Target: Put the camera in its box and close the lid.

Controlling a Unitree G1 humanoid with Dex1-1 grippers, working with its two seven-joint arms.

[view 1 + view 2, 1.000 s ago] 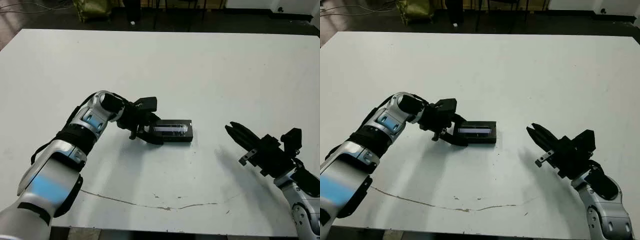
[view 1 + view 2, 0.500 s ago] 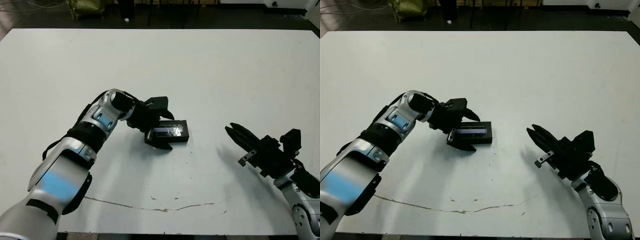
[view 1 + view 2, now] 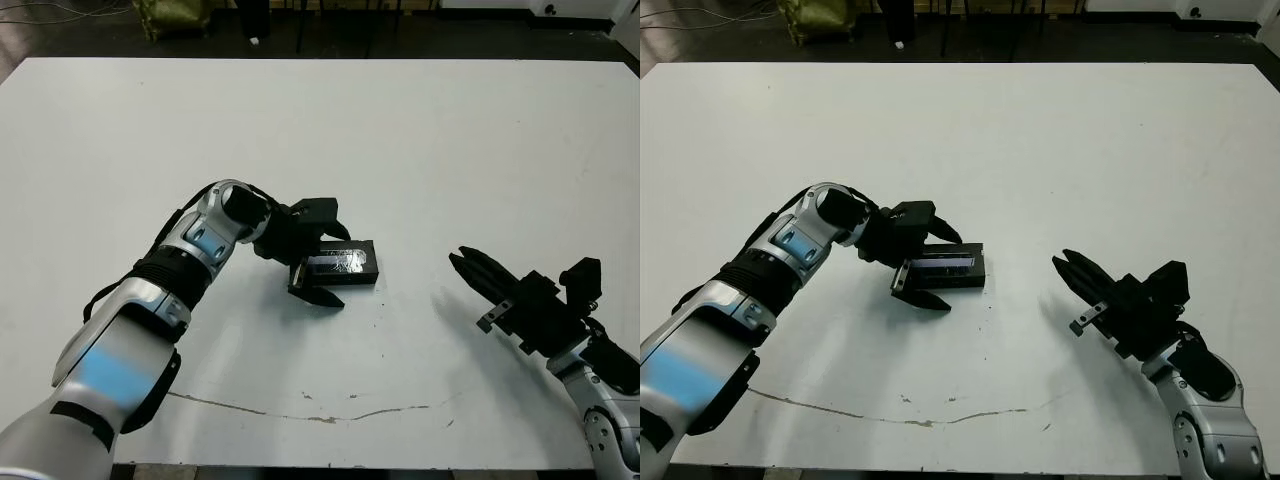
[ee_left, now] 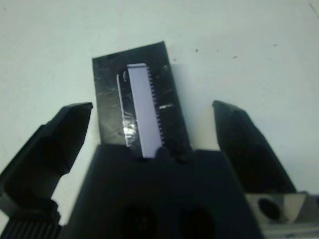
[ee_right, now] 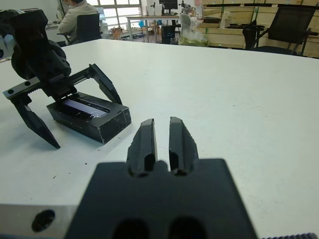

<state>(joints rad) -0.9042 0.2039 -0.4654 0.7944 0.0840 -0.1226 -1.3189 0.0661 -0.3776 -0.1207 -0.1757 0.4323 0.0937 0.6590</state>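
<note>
Since a second ago your left gripper (image 3: 322,266) has swung round the box and spread its fingers wide; they now straddle the box's near end without touching it. The lid (image 4: 141,107) sits on the box (image 3: 952,270), its shiny strip up, so the camera is out of sight. Your right gripper (image 3: 476,268), well right of the box, has its fingers nearly together, holding nothing.

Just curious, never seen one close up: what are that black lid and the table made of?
Lid: seemingly glossy black plastic or coated card; its top glints, with a shiny pale strip. Table: smooth matte white board, probably laminate, with a thin dark crack-like line near the front.
</note>
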